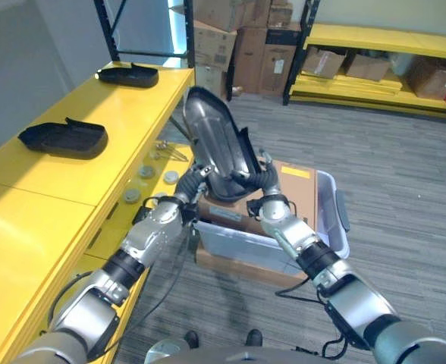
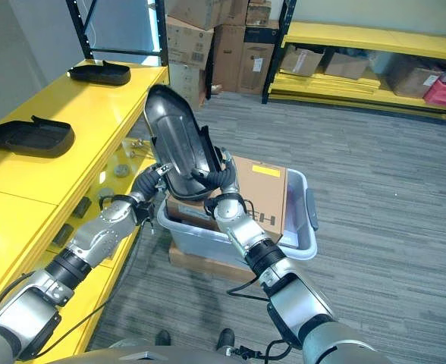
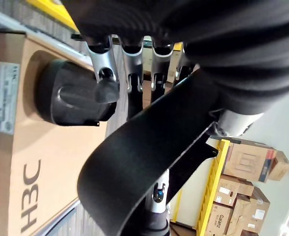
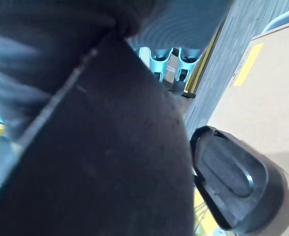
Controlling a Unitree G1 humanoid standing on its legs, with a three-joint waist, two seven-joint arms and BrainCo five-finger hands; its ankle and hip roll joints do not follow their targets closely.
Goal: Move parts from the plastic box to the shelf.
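- As the right hand opens its fingers, the left hand [image 1: 196, 182] curls its fingers round the lower edge of a black part [image 1: 219, 144], likely to steady its tall, tilted bulk.
- Part hangs above the plastic box [image 2: 303, 243], lifted clear.
- At ten o'clock, the yellow shelf [image 1: 79, 178] carries two parts [image 1: 64, 138].

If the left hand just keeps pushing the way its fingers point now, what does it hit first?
The black part itself: the left hand is already against its lower end, opposite the right hand. Past it, probably the yellow shelf, though depth is unclear.
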